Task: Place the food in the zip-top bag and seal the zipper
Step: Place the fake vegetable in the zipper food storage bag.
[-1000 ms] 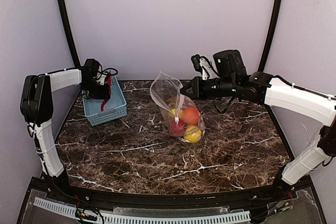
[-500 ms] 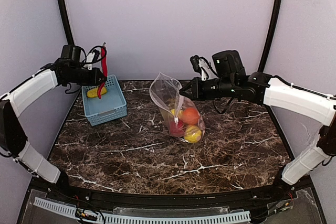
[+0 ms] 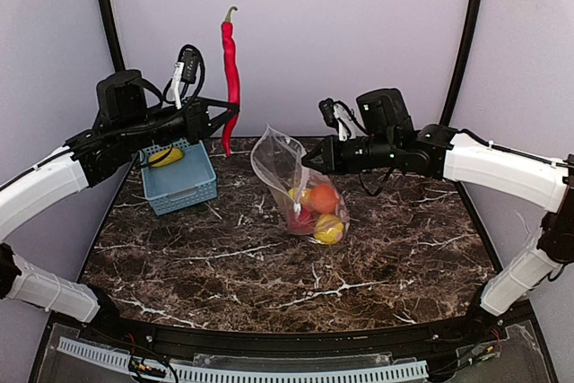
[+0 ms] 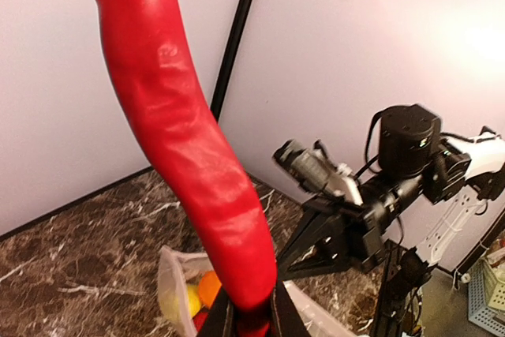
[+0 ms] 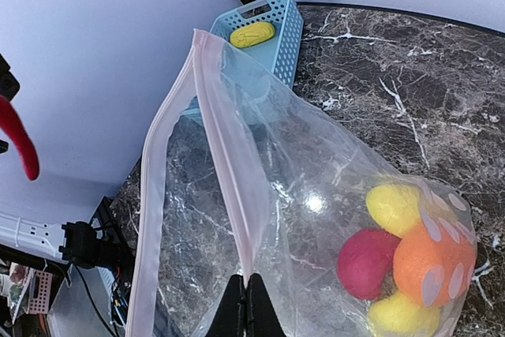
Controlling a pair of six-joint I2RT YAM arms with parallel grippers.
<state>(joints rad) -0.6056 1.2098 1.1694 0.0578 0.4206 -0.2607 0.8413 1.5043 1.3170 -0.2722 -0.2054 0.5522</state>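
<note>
My left gripper (image 3: pixel 226 112) is shut on the lower end of a long red chili (image 3: pixel 231 78), held upright in the air left of the bag; in the left wrist view the chili (image 4: pixel 189 155) fills the frame above the jaws. My right gripper (image 3: pixel 308 157) is shut on the pink zipper strip (image 5: pixel 229 163) of the clear dotted zip-top bag (image 3: pixel 291 177), holding its mouth up and open. Inside the bag lie yellow pieces (image 5: pixel 394 207), an orange ball (image 5: pixel 430 258) and a round red piece (image 5: pixel 367 262). A small white slider (image 3: pixel 296 207) hangs on the bag's front.
A blue-grey slatted basket (image 3: pixel 179 181) stands at the back left of the marble table with a yellow piece (image 3: pixel 165 157) in it. The basket also shows in the right wrist view (image 5: pixel 272 33). Black frame posts stand at both back corners.
My left gripper lifted the chili out of the basket, raised it and carried it right toward the bag. The right gripper kept hold of the bag's mouth, nearly still.
</note>
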